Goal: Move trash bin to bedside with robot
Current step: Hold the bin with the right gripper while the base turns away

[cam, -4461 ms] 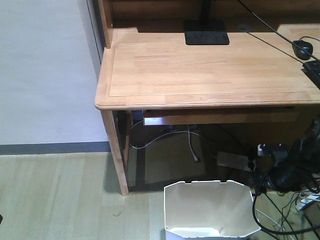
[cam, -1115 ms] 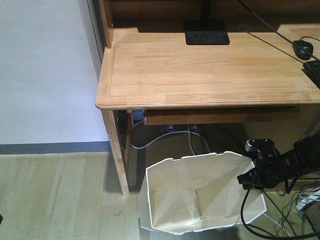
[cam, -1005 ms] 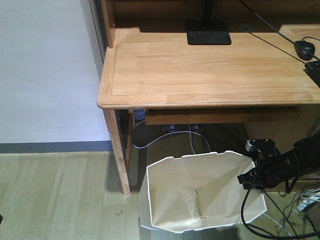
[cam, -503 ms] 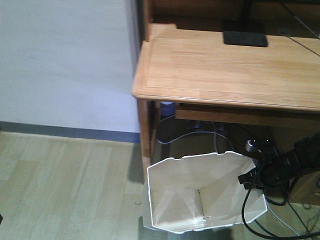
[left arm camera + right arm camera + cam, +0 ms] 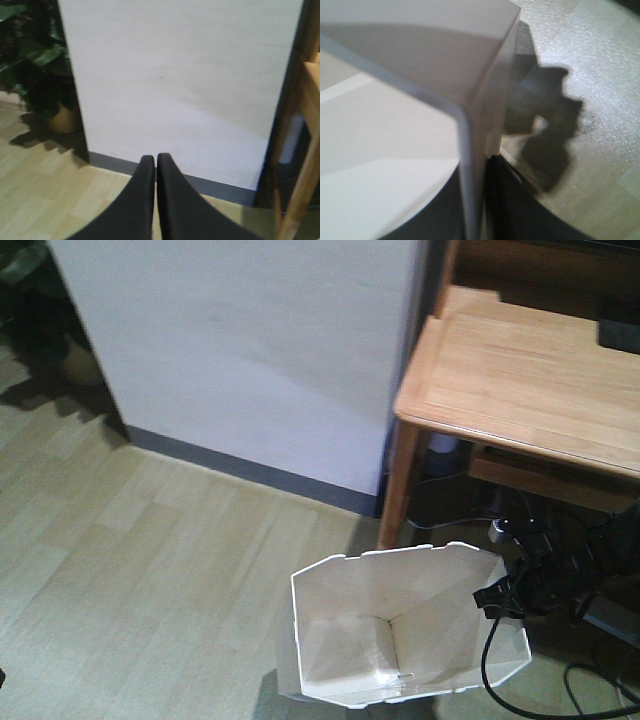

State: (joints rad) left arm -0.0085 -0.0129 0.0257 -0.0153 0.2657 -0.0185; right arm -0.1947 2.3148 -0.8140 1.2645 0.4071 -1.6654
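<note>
White faceted trash bin [image 5: 345,635], open top up, rim pinched by right end effector [image 5: 490,598].

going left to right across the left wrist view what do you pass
potted plant → white wall → wooden desk leg

smooth matt white plastic trash bin [image 5: 340,640], satiny light wood desk [image 5: 520,380], pale wood-grain plank floor [image 5: 150,560]
</note>
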